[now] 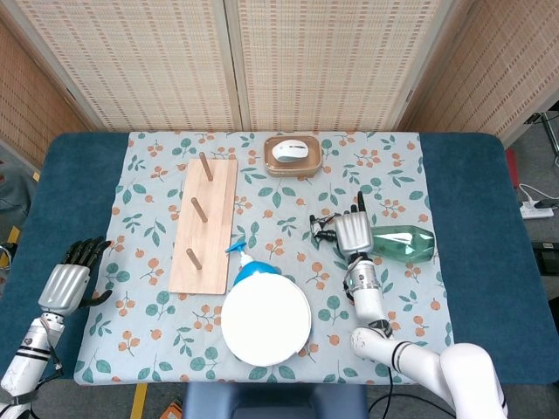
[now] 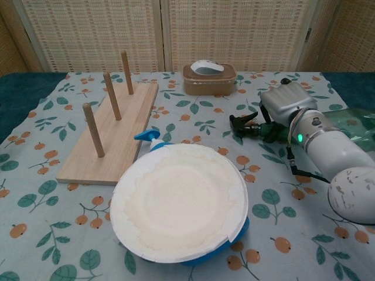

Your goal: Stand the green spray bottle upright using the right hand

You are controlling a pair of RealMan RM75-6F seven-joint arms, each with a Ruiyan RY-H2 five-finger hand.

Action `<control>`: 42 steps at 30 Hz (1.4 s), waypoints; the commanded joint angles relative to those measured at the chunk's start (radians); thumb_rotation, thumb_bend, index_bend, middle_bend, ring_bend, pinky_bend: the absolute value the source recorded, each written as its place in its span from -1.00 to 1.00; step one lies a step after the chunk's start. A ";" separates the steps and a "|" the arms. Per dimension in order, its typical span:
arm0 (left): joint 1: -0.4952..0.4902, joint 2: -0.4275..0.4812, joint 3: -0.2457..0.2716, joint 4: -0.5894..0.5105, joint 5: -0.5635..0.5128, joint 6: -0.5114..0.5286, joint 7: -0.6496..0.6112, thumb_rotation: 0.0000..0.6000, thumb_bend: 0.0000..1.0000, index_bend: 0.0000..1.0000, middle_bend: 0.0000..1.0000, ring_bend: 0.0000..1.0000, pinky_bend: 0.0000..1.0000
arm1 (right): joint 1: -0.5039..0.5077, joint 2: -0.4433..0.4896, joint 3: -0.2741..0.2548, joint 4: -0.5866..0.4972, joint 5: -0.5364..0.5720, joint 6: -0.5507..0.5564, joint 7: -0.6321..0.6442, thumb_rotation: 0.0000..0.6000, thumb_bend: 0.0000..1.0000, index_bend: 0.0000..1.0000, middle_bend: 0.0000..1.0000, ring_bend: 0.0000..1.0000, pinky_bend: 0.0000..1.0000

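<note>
The green spray bottle [image 1: 405, 242] [image 2: 353, 120] lies on its side at the right of the floral cloth, its black trigger head [image 1: 322, 229] [image 2: 244, 124] pointing left. My right hand [image 1: 352, 232] [image 2: 285, 105] sits over the bottle's neck with its back up and its fingers wrapped down around the neck. The neck itself is partly hidden under the hand. In the head view my left hand [image 1: 66, 282] rests at the table's far left edge, holding nothing, well away from the bottle.
A white paper plate [image 1: 265, 323] [image 2: 179, 199] lies on a blue spray bottle [image 1: 241, 254] at the front centre. A wooden peg board [image 1: 204, 225] [image 2: 111, 136] lies to the left. A brown box with a mouse [image 1: 291, 154] [image 2: 208, 76] stands at the back.
</note>
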 commanded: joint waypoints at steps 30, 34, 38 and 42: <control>-0.005 -0.014 0.006 0.010 -0.002 -0.014 0.020 1.00 -0.62 -1.00 -1.00 -1.00 -1.00 | -0.110 0.184 -0.030 -0.294 -0.216 0.165 0.260 1.00 -0.57 0.41 0.15 -0.30 -0.93; -0.004 -0.016 0.008 0.009 0.000 -0.013 0.028 1.00 -0.62 -1.00 -1.00 -1.00 -1.00 | -0.125 0.203 -0.031 -0.337 -0.236 0.189 0.283 1.00 -0.57 0.41 0.15 -0.30 -0.93; -0.005 -0.017 0.009 0.010 -0.001 -0.014 0.032 1.00 -0.62 -1.00 -1.00 -1.00 -1.00 | -0.136 0.210 -0.027 -0.359 -0.264 0.218 0.326 1.00 -0.56 0.42 0.15 -0.29 -0.92; -0.007 -0.019 0.010 0.011 -0.001 -0.020 0.035 1.00 -0.62 -1.00 -1.00 -1.00 -1.00 | -0.146 0.213 -0.023 -0.376 -0.282 0.249 0.338 1.00 -0.55 0.44 0.17 -0.28 -0.89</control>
